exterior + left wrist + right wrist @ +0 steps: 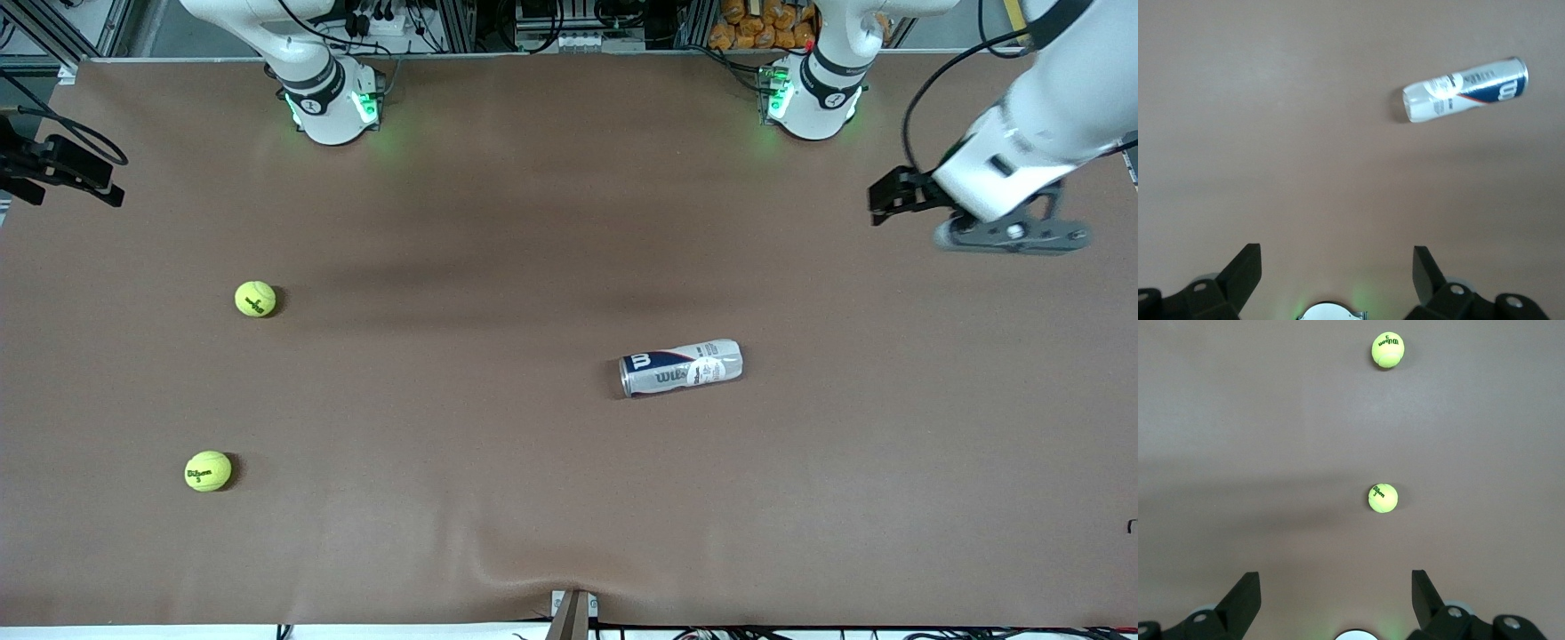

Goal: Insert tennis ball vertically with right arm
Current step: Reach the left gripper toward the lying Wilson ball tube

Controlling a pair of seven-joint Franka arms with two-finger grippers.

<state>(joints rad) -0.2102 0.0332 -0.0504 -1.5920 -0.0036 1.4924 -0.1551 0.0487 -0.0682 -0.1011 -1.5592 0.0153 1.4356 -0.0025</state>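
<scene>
- Right now I am hanging my right gripper point(1336, 600) over the right arm's end of the brown worktop point(498, 498), fingers spread wide apart and holding nothing.
- Two yellow tennis balls are lying in the open below me: the farther ball point(255, 299) and the nearer ball point(208, 471), well apart from each other, both resting on the bare cloth.
- Out toward the middle, the ball can point(681, 367) is lying on its side, well apart from both balls; I cannot tell from these views which of its ends is the open one.
- My left gripper point(1337, 277) is moving, jaws apart and empty, over the left arm's end of the worktop, with the can in its wrist view.
- Judging by all this, I am only starting: no ball is picked and none is in the can.
- Next, as I read it, I am needing to drop over one ball, probably the farther one since it sits closest under my wrist camera, centre my fingers on either side of it and close.
- A vertical insertion also seems to call for the can being stood upright first, perhaps by the left arm.
</scene>
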